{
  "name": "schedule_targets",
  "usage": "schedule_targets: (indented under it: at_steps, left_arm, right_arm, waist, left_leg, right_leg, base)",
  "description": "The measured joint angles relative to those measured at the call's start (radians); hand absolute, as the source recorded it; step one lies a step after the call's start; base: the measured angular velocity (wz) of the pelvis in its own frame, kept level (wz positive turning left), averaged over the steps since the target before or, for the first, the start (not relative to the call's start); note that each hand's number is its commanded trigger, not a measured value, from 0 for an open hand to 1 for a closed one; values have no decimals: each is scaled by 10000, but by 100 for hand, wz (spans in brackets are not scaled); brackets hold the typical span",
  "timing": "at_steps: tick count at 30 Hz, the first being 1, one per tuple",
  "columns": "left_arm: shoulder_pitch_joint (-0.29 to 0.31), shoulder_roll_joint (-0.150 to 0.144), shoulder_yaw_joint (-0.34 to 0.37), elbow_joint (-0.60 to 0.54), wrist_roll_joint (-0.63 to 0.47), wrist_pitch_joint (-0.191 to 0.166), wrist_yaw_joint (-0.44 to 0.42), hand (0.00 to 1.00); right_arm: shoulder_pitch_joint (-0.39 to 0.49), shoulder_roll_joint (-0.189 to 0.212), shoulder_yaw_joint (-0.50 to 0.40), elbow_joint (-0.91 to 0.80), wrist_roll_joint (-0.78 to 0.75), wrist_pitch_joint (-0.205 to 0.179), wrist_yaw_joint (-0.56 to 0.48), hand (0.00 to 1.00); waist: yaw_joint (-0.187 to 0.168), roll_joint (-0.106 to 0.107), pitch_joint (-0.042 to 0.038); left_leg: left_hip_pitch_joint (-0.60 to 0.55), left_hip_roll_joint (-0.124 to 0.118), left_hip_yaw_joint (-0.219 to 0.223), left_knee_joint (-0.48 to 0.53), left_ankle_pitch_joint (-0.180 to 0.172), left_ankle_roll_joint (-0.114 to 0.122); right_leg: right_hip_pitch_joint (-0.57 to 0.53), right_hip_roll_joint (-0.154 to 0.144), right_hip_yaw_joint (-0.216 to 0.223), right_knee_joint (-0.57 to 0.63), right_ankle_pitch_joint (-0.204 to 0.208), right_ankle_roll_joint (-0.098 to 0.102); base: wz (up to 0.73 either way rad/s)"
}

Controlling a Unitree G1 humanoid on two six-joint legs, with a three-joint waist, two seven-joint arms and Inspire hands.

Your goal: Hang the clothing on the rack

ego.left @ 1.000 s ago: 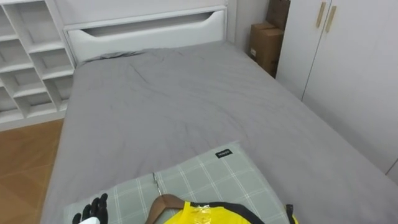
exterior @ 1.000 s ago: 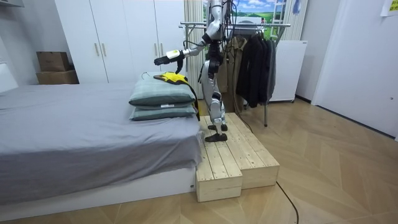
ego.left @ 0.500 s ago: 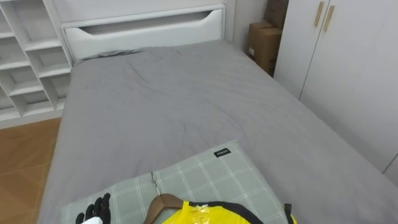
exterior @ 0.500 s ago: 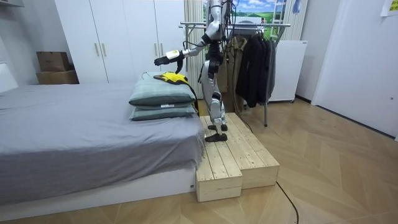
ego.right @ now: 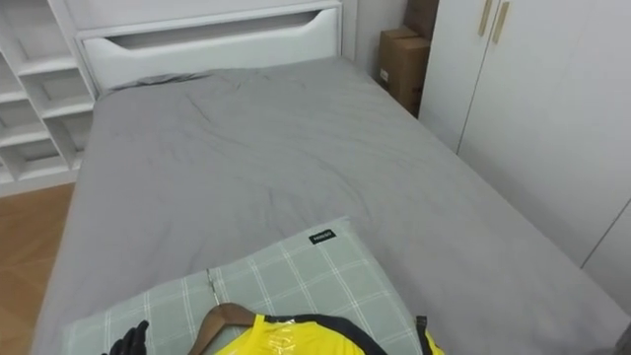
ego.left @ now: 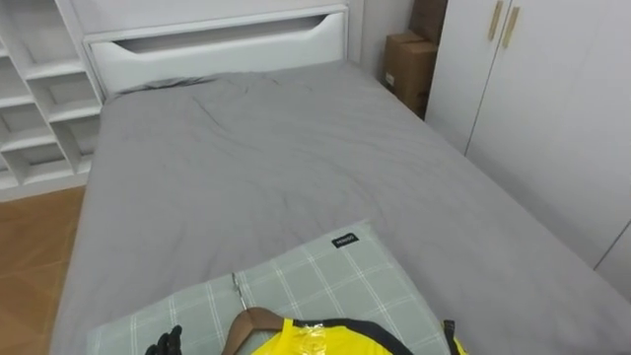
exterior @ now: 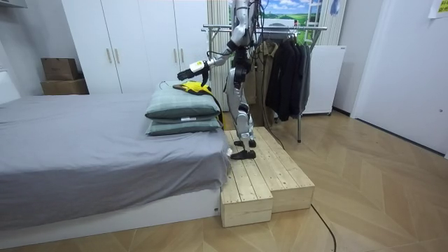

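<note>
While the yellow shirt [ego.left: 330, 341], already on its wooden hanger [ego.left: 254, 320], lies on the checked pillow [ego.left: 325, 276] on the bed [ego.left: 246, 168], the left hand [ego.left: 163, 346] hovers beside it, fingers [ego.left: 175, 334] straight, holding nothing; lifting it and carrying it to the rail [exterior: 308, 28] are yet to be done

Silver-grey humanoid frame, dark joints, slim legs, pale forearm, black-fingered robot hand [ego.left: 166, 344]

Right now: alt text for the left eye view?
A yellow garment on a wooden hanger lies on a checked pillow at the bottom edge, with the left hand showing dark fingertips at lower left. Beyond, a grey bed runs to a white headboard, with white shelves left, cardboard boxes and wardrobe doors right.
</note>
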Motion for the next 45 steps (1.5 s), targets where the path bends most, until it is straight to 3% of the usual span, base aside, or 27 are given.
schedule_targets:
  at_steps: [30, 36, 42, 45]
  left_arm:
    - [-514, 6, 15, 734, -536, -36, -173, 0]
    - [-1171, 25, 16, 730, -533, -36, -169, 0]
    - [-1998, 241, 16, 1274, -516, -33, -166, 0]
    - [-2055, 325, 17, 1271, -497, -11, -167, 0]
  right_arm:
    - [-79, 75, 294, 104, 297, -119, -339, 0]
    - [-221, 85, 322, 140, 325, -61, -301, 0]
    - [-245, 78, 446, 125, 368, 6, -379, 0]
    - [-304, 67, 446, 133, 306, 5, -451, 0]
  waist:
    - [2, 19, 56]
    - [-3, -63, 50]
    - [-12, -99, 54]
    - [-87, -85, 61]
  left_leg:
    - [-47, -3, 106, -106, 3, -2]
    - [-471, 10, 97, -72, 79, 24]
    - [-549, 11, 115, -66, 133, 26]
    - [-602, -12, 103, -48, 133, 26]
  right_leg:
    - [-190, 2, 196, -25, 10, -13]
    - [-690, -25, 199, 158, 12, -13]
    - [-705, -30, 190, 158, 27, -22]
    - [-723, -30, 174, 154, 27, -22]
  base:
    - [-2]
    - [0]
    - [0]
    - [2]
